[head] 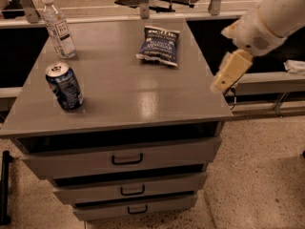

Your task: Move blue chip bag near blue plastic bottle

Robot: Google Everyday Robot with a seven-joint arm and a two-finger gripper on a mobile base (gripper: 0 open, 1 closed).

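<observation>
The blue chip bag (159, 46) lies flat on the grey cabinet top (124, 89), toward the back right. The blue plastic bottle (57, 26), clear with a white cap and label, stands upright at the back left corner. My gripper (228, 75) hangs from the white arm at the right edge of the cabinet top, to the right of and nearer than the bag, and apart from it. It holds nothing that I can see.
A blue-and-white soda can (64, 86) stands upright on the left side of the top, in front of the bottle. Three drawers (127, 159) with dark handles are below. A low ledge (267, 82) and metal legs run behind and to the right.
</observation>
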